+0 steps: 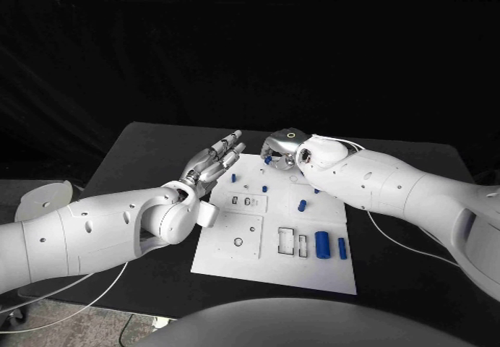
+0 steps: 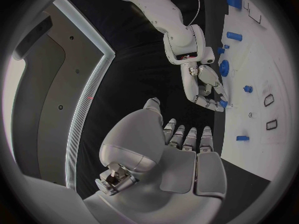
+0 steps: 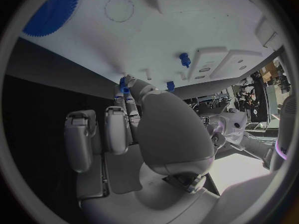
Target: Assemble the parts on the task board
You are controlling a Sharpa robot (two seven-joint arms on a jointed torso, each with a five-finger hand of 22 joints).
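The white task board (image 1: 313, 269) lies in the middle of the black table. My right hand (image 1: 281, 149) hovers over its far edge and pinches a small blue part (image 3: 124, 86) between thumb and fingertip; the same small blue part (image 2: 222, 103) sits at its fingertips just off the board's edge (image 2: 261, 59). A blue gear (image 2: 224, 67) lies on the board beside that hand (image 2: 206, 87). My left hand (image 1: 214, 163) is held above the board's far left corner with fingers straight and apart, holding nothing. Two long blue blocks (image 1: 323, 244) lie near the board's front right.
Small blue pegs (image 1: 302, 205) stand in the board's middle and another blue peg (image 1: 235, 176) near its far left. Empty rectangular slots (image 1: 292, 242) and a round hole (image 1: 238, 241) mark the front half. Black table (image 1: 406, 238) surrounds the board.
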